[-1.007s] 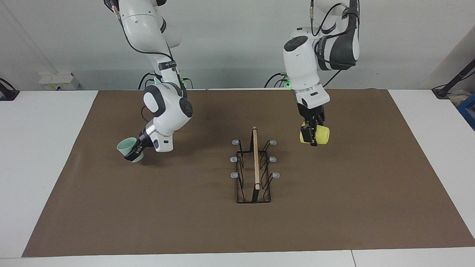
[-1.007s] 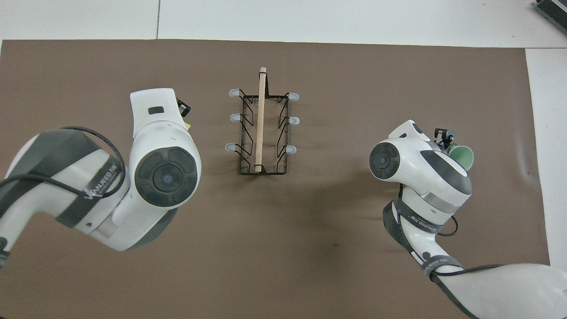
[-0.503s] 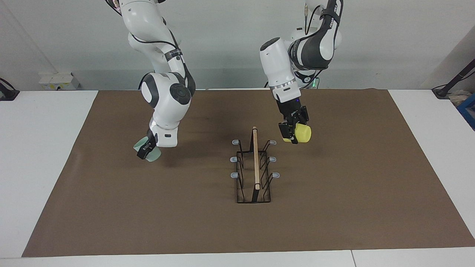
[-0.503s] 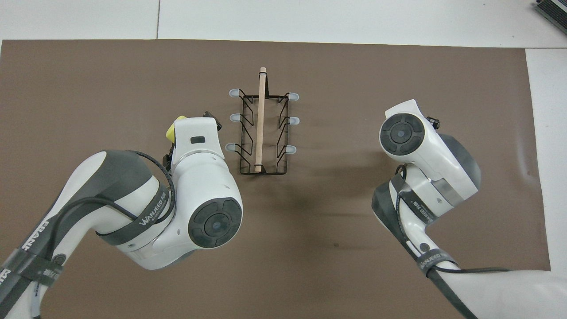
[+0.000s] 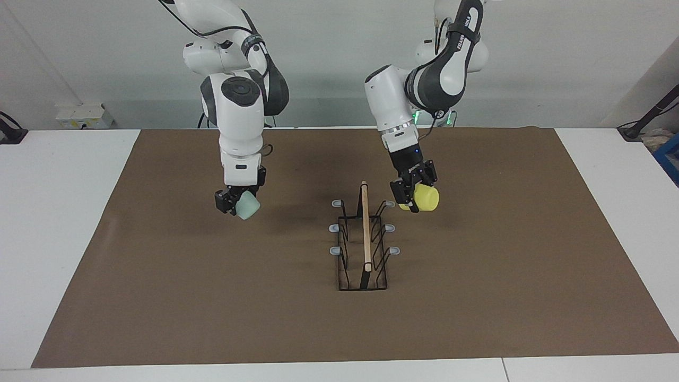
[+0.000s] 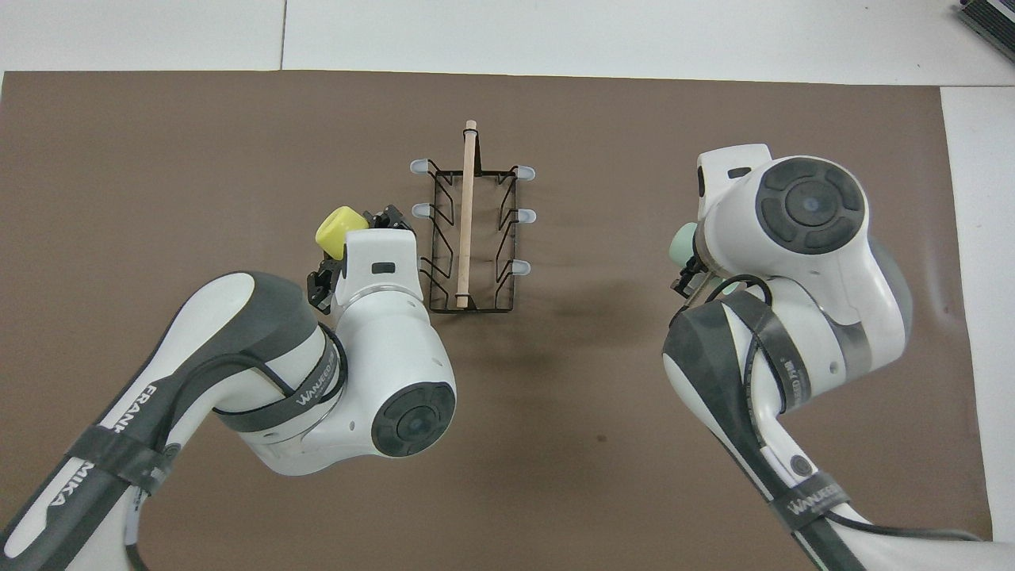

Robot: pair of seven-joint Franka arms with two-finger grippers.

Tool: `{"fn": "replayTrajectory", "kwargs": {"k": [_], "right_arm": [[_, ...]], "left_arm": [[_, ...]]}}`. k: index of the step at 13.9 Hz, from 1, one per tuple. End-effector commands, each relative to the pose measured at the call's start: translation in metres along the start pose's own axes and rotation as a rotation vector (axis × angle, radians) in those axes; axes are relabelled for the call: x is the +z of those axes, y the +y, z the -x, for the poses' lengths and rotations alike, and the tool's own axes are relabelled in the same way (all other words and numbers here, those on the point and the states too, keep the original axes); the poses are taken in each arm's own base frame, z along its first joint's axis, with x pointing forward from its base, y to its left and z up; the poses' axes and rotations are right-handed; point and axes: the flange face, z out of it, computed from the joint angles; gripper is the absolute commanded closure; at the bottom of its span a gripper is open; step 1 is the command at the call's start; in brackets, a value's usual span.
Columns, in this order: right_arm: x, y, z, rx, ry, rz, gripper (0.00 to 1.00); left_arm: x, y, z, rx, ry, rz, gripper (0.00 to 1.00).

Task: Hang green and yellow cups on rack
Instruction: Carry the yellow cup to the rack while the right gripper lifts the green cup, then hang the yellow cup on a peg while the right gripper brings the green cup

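Now, left hand (image 5: 412,196): pinching yellow cup (image 5: 426,198), just beside rack (image 5: 364,241).
Right hand (image 5: 234,202): pinching green cup (image 5: 247,205), over mat (image 5: 212,297), well apart from rack.

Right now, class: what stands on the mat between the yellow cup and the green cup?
The rack stands between the yellow cup and the green cup; otherwise bare mat. The facing view shows it best.

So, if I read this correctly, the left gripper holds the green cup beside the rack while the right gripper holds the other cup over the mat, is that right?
Not quite: in the facing view the left gripper holds the yellow cup beside the rack. The green cup is in the right gripper, over the mat.
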Motion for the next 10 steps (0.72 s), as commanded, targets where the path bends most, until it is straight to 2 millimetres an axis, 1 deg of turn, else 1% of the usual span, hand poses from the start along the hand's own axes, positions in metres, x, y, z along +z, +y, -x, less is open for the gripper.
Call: {"fn": "replayTrajectory", "kwargs": {"k": [1, 2, 4, 6, 8, 9, 10], "right_arm": [[-0.028, 0.008, -0.002, 0.029, 0.119, -0.085, 1.0], [-0.037, 0.008, -0.002, 0.026, 0.163, -0.099, 1.0], [-0.043, 0.018, 0.0, -0.02, 0.257, -0.129, 1.0], [-0.052, 0.024, 0.005, -0.008, 0.398, -0.247, 1.0], [-0.054, 0.032, 0.009, -0.001, 0.495, -0.32, 1.0], [-0.055, 0.041, 0.015, 0.0, 0.556, -0.355, 1.0], [-0.059, 0.043, 0.019, -0.02, 0.627, -0.391, 1.0]], "left_arm": [[-0.004, 0.003, 0.011, -0.074, 0.022, 0.033, 1.0], [-0.008, 0.006, 0.014, -0.114, 0.021, 0.048, 1.0], [-0.01, 0.008, 0.015, -0.132, 0.028, 0.06, 1.0], [-0.019, 0.01, 0.031, -0.113, 0.018, 0.067, 1.0], [-0.025, 0.013, 0.038, -0.133, 0.013, 0.077, 1.0], [-0.028, 0.013, 0.041, -0.128, 0.011, 0.082, 1.0], [-0.029, 0.011, 0.049, -0.117, 0.004, 0.084, 1.0]]}}
